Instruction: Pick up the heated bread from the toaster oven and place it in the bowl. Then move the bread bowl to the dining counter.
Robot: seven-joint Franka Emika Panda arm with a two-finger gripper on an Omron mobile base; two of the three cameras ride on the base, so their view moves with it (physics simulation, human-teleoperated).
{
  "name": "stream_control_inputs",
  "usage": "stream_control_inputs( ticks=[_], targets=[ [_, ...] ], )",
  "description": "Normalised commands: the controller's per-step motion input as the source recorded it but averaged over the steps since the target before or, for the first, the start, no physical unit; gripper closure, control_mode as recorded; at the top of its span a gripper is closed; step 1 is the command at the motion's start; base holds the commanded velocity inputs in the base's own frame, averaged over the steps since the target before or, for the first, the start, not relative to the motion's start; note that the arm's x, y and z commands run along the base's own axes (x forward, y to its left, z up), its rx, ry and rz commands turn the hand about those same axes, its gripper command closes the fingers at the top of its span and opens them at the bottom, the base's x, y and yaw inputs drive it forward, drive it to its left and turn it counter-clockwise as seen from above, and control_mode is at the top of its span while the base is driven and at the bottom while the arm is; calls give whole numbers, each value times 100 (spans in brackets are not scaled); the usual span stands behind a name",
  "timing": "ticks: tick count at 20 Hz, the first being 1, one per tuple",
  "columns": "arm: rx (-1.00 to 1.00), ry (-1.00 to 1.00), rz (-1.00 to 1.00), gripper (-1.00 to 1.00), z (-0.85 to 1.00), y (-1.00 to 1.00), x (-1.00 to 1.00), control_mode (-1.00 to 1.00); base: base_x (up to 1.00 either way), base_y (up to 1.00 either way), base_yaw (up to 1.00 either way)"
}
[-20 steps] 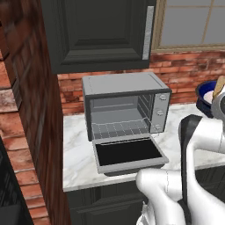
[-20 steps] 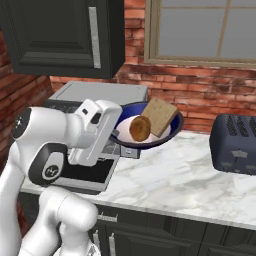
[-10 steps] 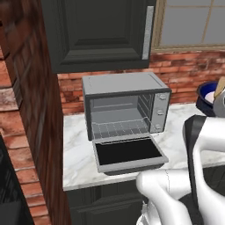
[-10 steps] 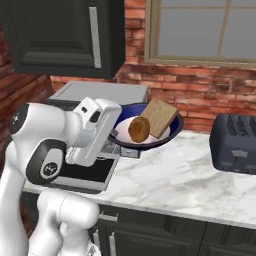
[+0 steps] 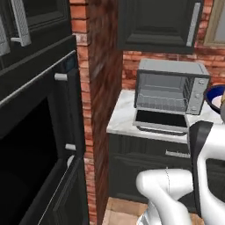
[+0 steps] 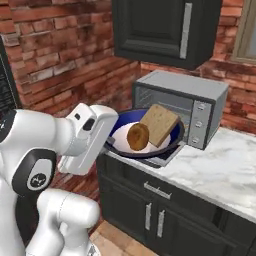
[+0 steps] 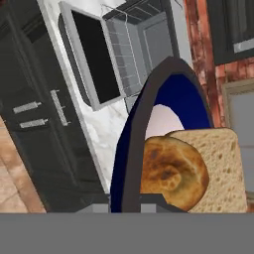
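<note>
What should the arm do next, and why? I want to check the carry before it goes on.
Probably keep the bowl level and let the base carry it away toward the dining counter. The round bread and a slice already lie in it, it is held up off the marble, and the toaster oven rack looks empty.

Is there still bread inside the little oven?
No, the toaster oven stands open with a bare wire rack, and the round heated bread lies in the blue bowl beside a square slice.
</note>
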Motion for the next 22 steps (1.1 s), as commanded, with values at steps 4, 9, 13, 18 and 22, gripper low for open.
stream_control_inputs(
  ticks=[4, 9, 13, 18, 22],
  targets=[
    [0, 0, 0, 100, 0, 0, 0, 100, -50, -1, 100],
    [0, 0, 0, 100, 0, 0, 0, 100, -41, 0, 100],
    [0, 0, 0, 100, 0, 0, 0, 100, -62, 0, 99],
    [0, 0, 0, 100, 0, 0, 0, 100, -65, -1, 98],
    [0, 0, 0, 100, 0, 0, 0, 100, -77, 0, 92]
  ],
)
